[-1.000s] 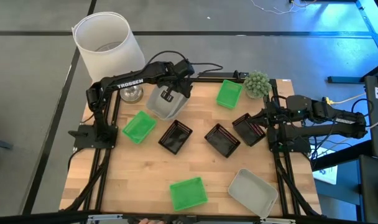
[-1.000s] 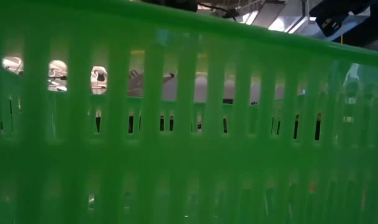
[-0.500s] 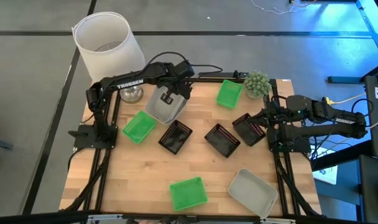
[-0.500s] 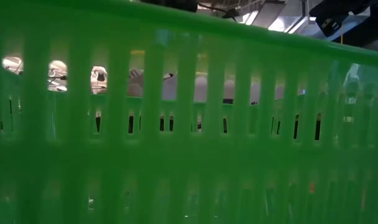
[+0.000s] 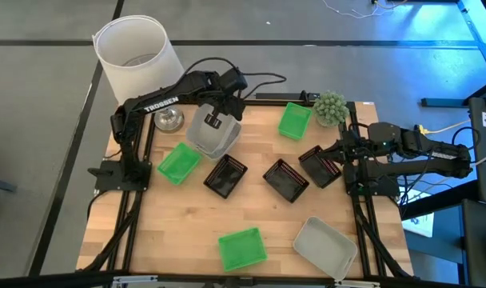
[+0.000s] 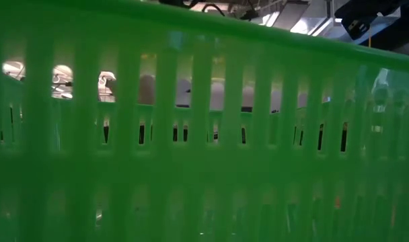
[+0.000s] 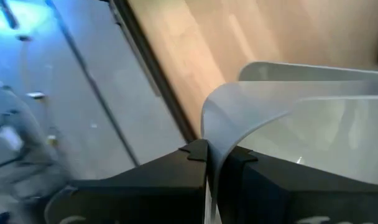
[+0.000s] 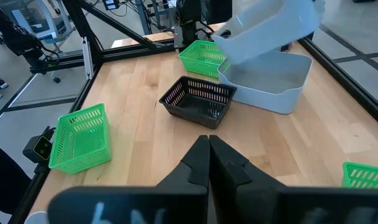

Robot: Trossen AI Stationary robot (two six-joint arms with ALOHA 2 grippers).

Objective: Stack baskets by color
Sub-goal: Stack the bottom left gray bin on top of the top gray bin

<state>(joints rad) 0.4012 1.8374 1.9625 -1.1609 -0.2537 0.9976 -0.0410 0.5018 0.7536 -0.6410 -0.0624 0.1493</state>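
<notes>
Translucent grey-white plastic basket (image 5: 211,130), tilted and raised, sits upper left of centre in the high view, its rim clenched in the left gripper (image 5: 217,122) above a second grey-white basket (image 8: 270,78) on the wooden table (image 5: 187,216). A third grey-white basket (image 5: 325,246) lies lower right. Three black slatted baskets (image 5: 284,179) line the middle; green ones (image 5: 179,162) are scattered. The right gripper (image 8: 209,144), jaws pressed together on nothing, waits at the right edge.

A large white lampshade (image 5: 139,54) stands off the wooden table's (image 5: 187,232) far-left corner, a fuzzy plant ball (image 5: 331,107) far-right.
</notes>
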